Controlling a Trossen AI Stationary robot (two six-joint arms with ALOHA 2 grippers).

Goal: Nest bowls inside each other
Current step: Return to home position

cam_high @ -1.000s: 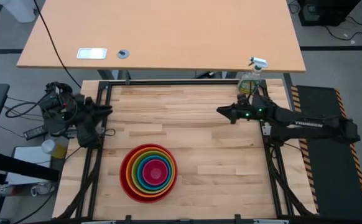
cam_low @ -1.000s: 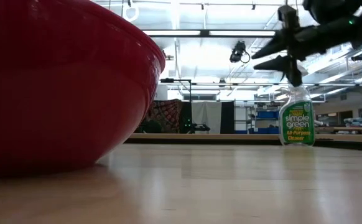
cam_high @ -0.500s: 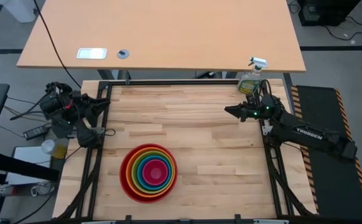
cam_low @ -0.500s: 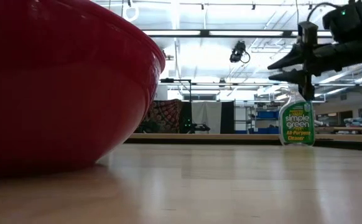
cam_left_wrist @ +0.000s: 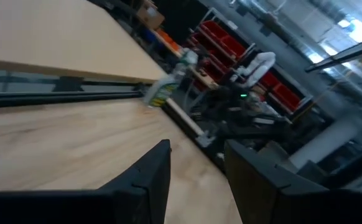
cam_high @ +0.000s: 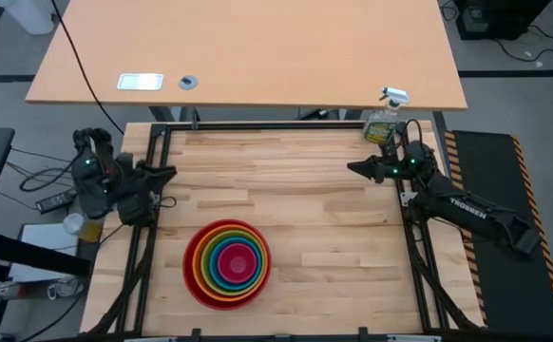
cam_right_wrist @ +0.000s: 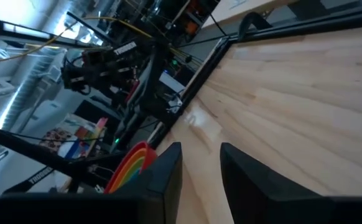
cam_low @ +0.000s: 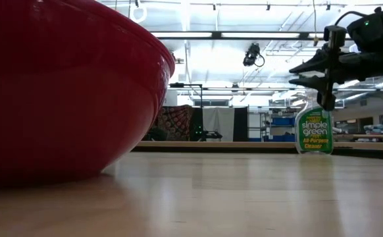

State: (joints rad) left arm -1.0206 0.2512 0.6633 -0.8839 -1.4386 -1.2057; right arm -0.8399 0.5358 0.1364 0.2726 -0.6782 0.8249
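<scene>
The bowls (cam_high: 227, 263) sit nested in one stack near the table's front, left of the middle. Red is outermost, then orange, lime green and blue, with magenta in the centre. The red bowl (cam_low: 60, 85) rests by its underside on the wooden top. The stack's coloured rims (cam_right_wrist: 131, 165) also show in the right wrist view. My left gripper (cam_high: 169, 173) (cam_left_wrist: 196, 165) hangs open at the table's left edge, pointing level toward the right, with nothing between its fingers. My right gripper (cam_high: 352, 168) (cam_right_wrist: 201, 158) (cam_low: 297, 71) hangs open above the far right part, pointing left, also holding nothing.
A green spray bottle (cam_high: 384, 122) (cam_low: 313, 131) (cam_left_wrist: 162, 90) stands at the table's far right corner, just behind my right gripper. Black frame rails (cam_high: 153, 142) run along the table's edges. A larger desk (cam_high: 248, 57) lies beyond the far edge. Bare wood (cam_high: 286, 190) stretches between the grippers.
My right gripper has drawn back toward the table's right edge and sunk a little, its arm swinging toward the near right corner. My left arm has shifted and rolled slightly at the left edge. The bowls have stayed put.
</scene>
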